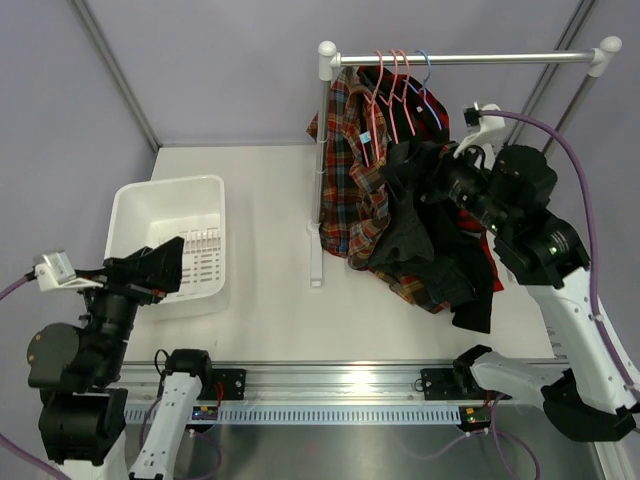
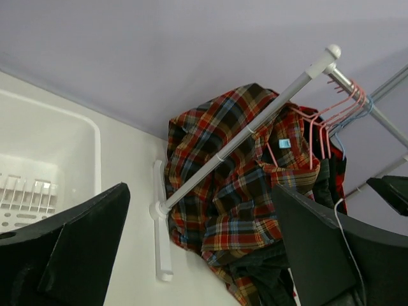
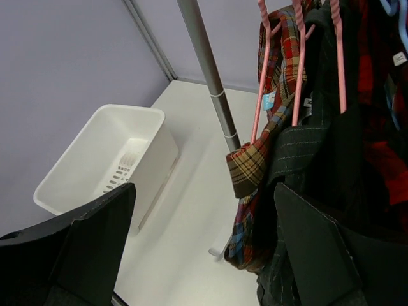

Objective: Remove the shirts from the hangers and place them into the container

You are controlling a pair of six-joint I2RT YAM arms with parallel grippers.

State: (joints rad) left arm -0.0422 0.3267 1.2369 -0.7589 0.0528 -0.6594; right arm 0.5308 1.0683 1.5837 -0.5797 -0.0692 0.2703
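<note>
Several shirts hang bunched on pink hangers (image 1: 385, 95) and one blue hanger (image 1: 425, 68) at the left end of the rail. The red-green-cream plaid shirt (image 1: 352, 170) is leftmost. Beside it hang dark shirts (image 1: 430, 240) and a red-and-black check shirt (image 1: 432, 108). My right gripper (image 1: 432, 170) is open against the dark shirts and holds nothing. In the right wrist view the pinstriped shirt (image 3: 306, 153) lies by its right finger. The white container (image 1: 170, 183) stands at the left with nothing in it. My left gripper (image 1: 165, 268) hovers open over the container.
The white-and-grey rail (image 1: 470, 58) crosses the back right on a white post (image 1: 322, 160) whose foot (image 1: 316, 255) lies on the table. Purple walls close the back and sides. A slotted metal track (image 1: 330, 410) with both arm bases runs along the near edge.
</note>
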